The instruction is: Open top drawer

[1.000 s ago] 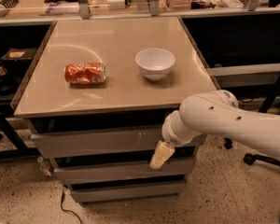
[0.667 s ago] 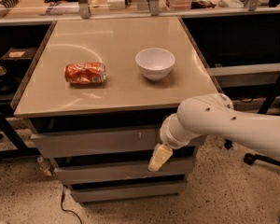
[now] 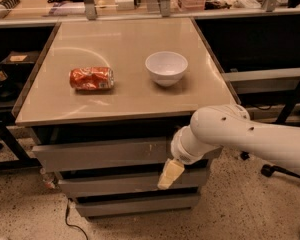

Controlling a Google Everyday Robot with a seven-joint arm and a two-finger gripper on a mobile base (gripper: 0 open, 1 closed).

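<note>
Progress looks slight: the top drawer (image 3: 100,155), a flat, matte grey front with whitish scratches right of centre and no handle, sits under the front edge of the tabletop (image 3: 125,39), just starting to open. The gripper (image 3: 170,174), a blunt cream wedge on a smooth, rounded white arm, hangs below the front right corner at the drawer's lower lip; whether it is open or closed I cannot tell. Most of the pull is left to do. The glossy beige top bears a dented red can (image 3: 91,78) near the left edge and a round white bowl (image 3: 166,68) nearer the right edge.
</note>
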